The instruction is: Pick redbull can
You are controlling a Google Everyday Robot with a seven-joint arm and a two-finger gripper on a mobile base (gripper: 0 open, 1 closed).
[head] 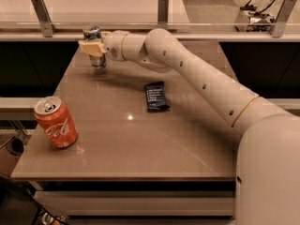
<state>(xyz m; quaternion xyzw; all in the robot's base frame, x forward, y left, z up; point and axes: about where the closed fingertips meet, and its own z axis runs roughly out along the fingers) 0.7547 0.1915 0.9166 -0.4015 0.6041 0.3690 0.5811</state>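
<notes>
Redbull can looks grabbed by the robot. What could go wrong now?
The end effector is shut around the redbull can near the table's far left corner; if the grip slips, the can could tip and roll off the edge. The arm reaches over the dark wrapper, so pulling back low might sweep it along.

table (pixel 187 149), coke can (pixel 56 123), wrapper (pixel 156 96), hand (pixel 94 45) far-left
</notes>
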